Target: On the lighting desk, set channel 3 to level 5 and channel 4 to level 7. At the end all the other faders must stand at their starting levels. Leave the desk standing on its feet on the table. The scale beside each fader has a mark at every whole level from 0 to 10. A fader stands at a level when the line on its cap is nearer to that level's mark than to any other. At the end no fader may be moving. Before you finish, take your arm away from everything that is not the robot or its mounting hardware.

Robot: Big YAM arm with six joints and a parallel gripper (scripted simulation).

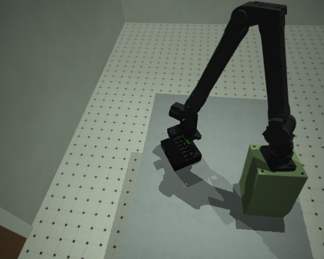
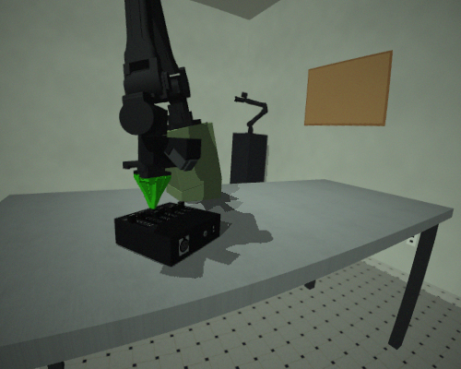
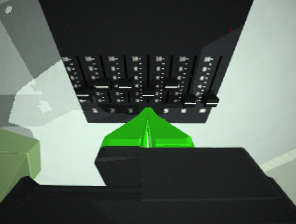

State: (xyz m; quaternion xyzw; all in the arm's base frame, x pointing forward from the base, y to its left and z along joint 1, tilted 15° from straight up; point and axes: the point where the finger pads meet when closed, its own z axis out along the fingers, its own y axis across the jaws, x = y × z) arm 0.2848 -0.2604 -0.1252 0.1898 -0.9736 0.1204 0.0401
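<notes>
The black lighting desk (image 1: 181, 153) stands flat on the grey table and also shows in the exterior view (image 2: 167, 231). In the wrist view its top (image 3: 145, 80) carries several faders with white-lined caps at different heights. My gripper (image 3: 147, 112) (image 2: 152, 204) (image 1: 186, 140), with green fingers, is shut to a single point with nothing between the fingers. It points straight down at the desk's top. In the wrist view the tip sits just in front of a middle fader cap (image 3: 150, 93), very close to it; I cannot tell whether they touch. That cap stands lower than the caps on either side.
The arm's green pedestal (image 1: 273, 181) stands on the table to the right of the desk. A dark stand with a small arm (image 2: 249, 157) is behind the table. The table's left edge (image 1: 148, 129) lies close to the desk.
</notes>
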